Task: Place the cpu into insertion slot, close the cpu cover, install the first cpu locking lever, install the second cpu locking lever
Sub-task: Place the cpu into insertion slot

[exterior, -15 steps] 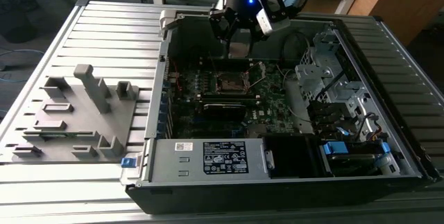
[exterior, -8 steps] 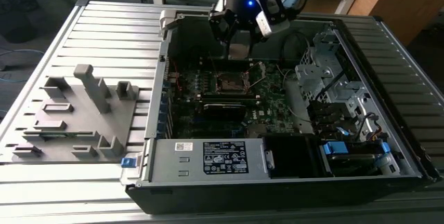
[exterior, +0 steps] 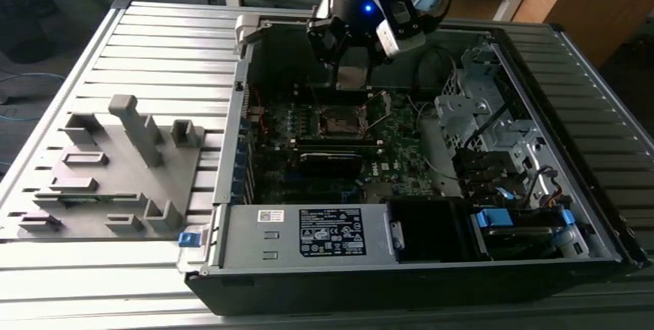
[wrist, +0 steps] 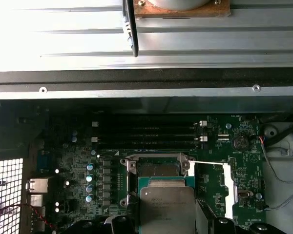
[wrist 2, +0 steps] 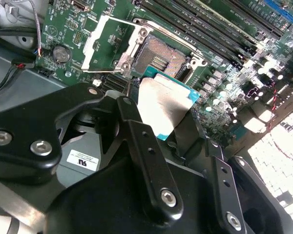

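Gripper [wrist 2: 163, 122] clamped on cpu [wrist 2: 168, 100], edges clear above insertion slot [wrist 2: 158, 56] (cpu cover [wrist 2: 94, 43] swung open aside)

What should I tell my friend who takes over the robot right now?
Gripper: shut on the cpu, held above the motherboard near the insertion slot.
Slot: empty, contacts showing.
Cpu cover: flipped open.
Done: cpu picked up.
Left: cpu not seated, cover not closed, neither locking step done.
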{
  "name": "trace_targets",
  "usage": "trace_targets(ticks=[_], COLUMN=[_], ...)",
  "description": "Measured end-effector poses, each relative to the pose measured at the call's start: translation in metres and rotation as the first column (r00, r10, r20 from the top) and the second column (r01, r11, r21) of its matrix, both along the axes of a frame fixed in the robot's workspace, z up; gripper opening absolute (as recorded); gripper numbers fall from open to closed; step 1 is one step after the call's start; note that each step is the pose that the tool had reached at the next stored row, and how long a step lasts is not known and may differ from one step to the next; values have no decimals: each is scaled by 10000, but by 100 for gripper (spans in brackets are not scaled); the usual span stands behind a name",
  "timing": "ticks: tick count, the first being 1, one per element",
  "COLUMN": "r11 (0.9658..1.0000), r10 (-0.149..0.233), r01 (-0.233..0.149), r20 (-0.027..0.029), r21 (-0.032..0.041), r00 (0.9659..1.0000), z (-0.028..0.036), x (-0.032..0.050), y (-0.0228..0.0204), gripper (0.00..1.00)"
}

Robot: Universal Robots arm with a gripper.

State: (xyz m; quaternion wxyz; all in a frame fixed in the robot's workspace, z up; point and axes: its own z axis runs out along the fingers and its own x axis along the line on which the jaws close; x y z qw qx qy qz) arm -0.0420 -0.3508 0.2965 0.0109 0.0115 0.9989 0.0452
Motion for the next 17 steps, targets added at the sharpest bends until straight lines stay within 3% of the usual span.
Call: trace_targets(ticks=[17], r11=[10000], r10=[0], r01=[0], r20=[0], r21=[-1], r00=[10000], z=[-53], x=[0], y=[0], gripper=[54])
